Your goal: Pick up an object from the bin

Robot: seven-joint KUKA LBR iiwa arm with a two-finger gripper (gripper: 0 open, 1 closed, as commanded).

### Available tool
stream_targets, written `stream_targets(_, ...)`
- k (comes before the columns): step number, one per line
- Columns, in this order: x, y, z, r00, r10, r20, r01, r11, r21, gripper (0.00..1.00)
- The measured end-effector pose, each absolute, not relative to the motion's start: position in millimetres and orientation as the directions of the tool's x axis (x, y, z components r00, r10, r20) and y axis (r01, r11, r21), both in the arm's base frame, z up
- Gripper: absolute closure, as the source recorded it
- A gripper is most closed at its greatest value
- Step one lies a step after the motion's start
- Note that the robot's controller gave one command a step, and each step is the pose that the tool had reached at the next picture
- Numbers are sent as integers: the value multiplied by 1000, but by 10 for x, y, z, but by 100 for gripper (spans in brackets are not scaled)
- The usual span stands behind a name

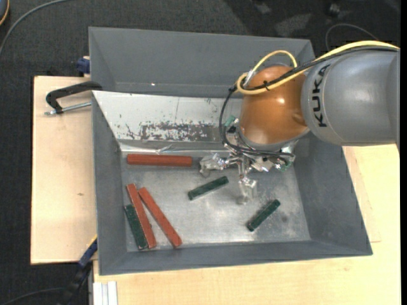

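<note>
Bin (105, 189): three red (159, 160), perhaps three green (208, 187)

The scene was lit evenly and fairly brightly from overhead. The grey metal bin (105, 170) caught the strongest glare on its sloping back wall, in the upper middle of the frame, where a pale, mirror-like band showed streaks and dark speckles. Its bottom carried a softer sheen near the centre. The glossy orange dome-shaped cover (270, 110) on the robot's wrist bore a small highlight near its top. The silver cylindrical arm casing (362, 100) at upper right shaded from a light upper edge to a darker underside. The dark green flat bar (208, 188) at mid-frame cast only a thin, soft shadow. The dark floor (191, 5) along the top was dim.
</note>
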State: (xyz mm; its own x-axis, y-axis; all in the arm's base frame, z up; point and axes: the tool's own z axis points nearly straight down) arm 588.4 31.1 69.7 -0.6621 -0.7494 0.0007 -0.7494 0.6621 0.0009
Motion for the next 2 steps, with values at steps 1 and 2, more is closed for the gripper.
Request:
stream_targets(1,5890,333,711,-661,-751,-3,-751,661,1,100)
stream_targets(2,5669,547,2646,-640,-768,-12,-768,640,-10,100)
